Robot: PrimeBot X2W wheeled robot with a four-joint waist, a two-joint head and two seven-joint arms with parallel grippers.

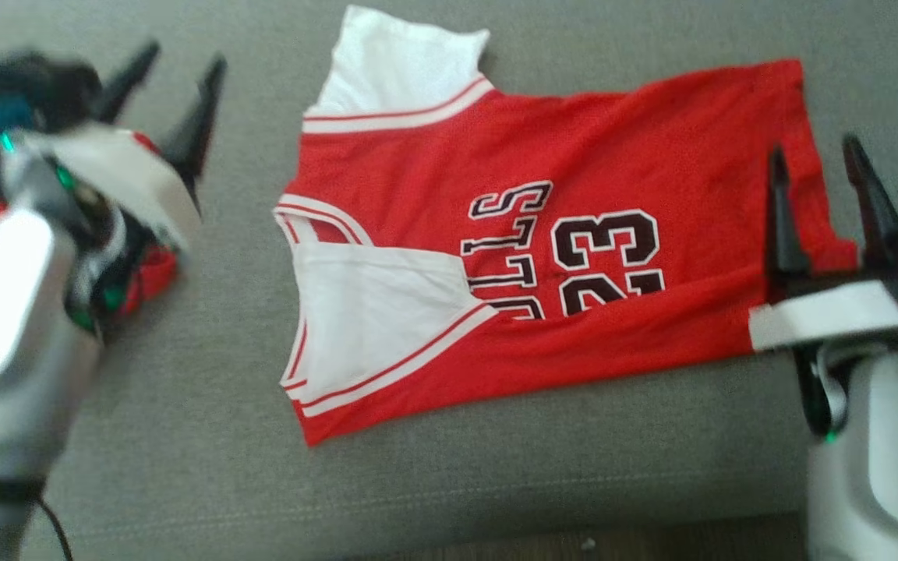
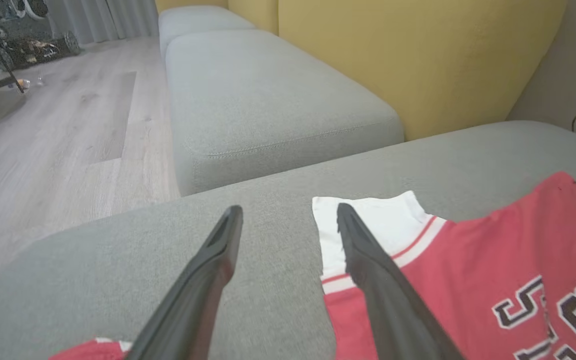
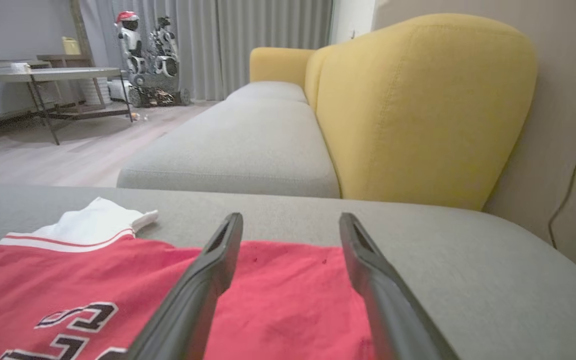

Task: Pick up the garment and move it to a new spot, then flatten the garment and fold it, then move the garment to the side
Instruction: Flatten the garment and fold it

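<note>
The garment (image 1: 574, 210), a red jersey with white sleeves and black lettering, lies spread on the grey sofa cushion (image 1: 207, 436), its lower long edge folded up over the number. My left gripper (image 1: 184, 58) hovers open to the left of it, nothing between its fingers. In the left wrist view that gripper (image 2: 289, 210) is above bare cushion, one finger over the garment's (image 2: 468, 280) white sleeve. My right gripper (image 1: 813, 148) is open over the hem end at the right. In the right wrist view its fingers straddle the garment's (image 3: 278, 280) far edge, the gripper (image 3: 291, 217) empty.
Another piece of red cloth (image 1: 157, 276) lies under my left arm. A second grey cushion (image 2: 268, 95) and a yellow backrest (image 3: 418, 100) lie beyond. Wood floor (image 2: 58, 130) borders the sofa's open side, with a table (image 3: 53, 75) and a parked robot (image 3: 148, 55) farther off.
</note>
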